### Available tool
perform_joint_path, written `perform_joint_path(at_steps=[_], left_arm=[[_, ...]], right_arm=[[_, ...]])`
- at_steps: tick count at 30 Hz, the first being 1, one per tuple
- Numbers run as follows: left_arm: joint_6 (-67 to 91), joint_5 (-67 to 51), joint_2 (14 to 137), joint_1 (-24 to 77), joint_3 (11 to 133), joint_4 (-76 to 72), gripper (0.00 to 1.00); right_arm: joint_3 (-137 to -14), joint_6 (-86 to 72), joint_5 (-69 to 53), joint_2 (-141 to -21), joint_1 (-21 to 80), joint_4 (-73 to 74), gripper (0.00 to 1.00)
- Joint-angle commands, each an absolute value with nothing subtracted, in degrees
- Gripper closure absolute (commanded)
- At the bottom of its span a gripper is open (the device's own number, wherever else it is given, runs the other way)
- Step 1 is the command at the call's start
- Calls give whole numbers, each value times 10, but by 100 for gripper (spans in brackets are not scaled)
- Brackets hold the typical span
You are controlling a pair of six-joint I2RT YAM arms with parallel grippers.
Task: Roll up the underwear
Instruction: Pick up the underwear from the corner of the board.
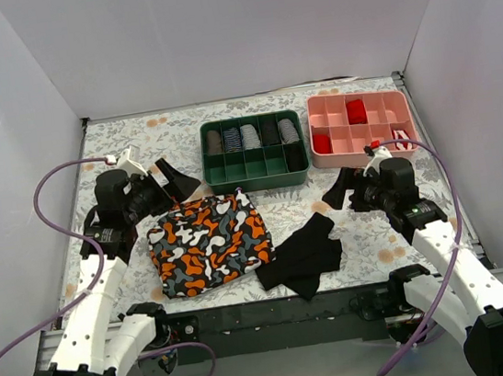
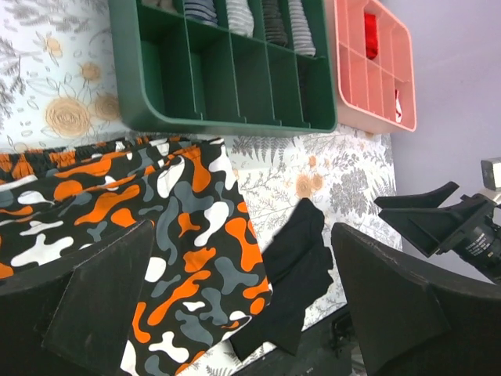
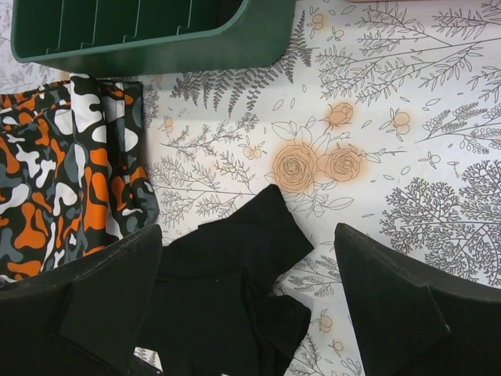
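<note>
The underwear (image 1: 302, 255) is a camouflage-patterned pair lying spread out near the table's front edge, left of centre. It also appears in the left wrist view, underwear (image 2: 301, 266), and in the right wrist view, underwear (image 3: 227, 290). My left gripper (image 1: 175, 181) hovers open above the far left corner of the underwear, well left of the black clothing; left gripper (image 2: 241, 231) holds nothing. My right gripper (image 1: 343, 190) hangs open just right of and above the black clothing's far tip; right gripper (image 3: 249, 231) is empty too.
Black clothing lies to the right, its edge touching the underwear. Behind stand a green divided tray (image 1: 258, 183) holding several rolled items (image 1: 251, 135) and a pink divided tray (image 1: 314, 124) with red items (image 1: 355, 111). White walls enclose the table.
</note>
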State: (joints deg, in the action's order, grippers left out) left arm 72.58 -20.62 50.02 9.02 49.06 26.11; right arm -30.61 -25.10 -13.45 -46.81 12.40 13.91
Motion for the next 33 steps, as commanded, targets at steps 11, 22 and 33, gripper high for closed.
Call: perform_joint_path(at_steps=[11,22,33], left_arm=[[756,-240,566,91,499,361,2],[828,-374,468,98,331,272,2],[851,-269,615,113,332,188,2]], right_arm=[[-341,-203,-148,-454,123,188,1],[-342,-189,-163,-468,123,215,1],[-345,-187,-169,-497,123,217,1]])
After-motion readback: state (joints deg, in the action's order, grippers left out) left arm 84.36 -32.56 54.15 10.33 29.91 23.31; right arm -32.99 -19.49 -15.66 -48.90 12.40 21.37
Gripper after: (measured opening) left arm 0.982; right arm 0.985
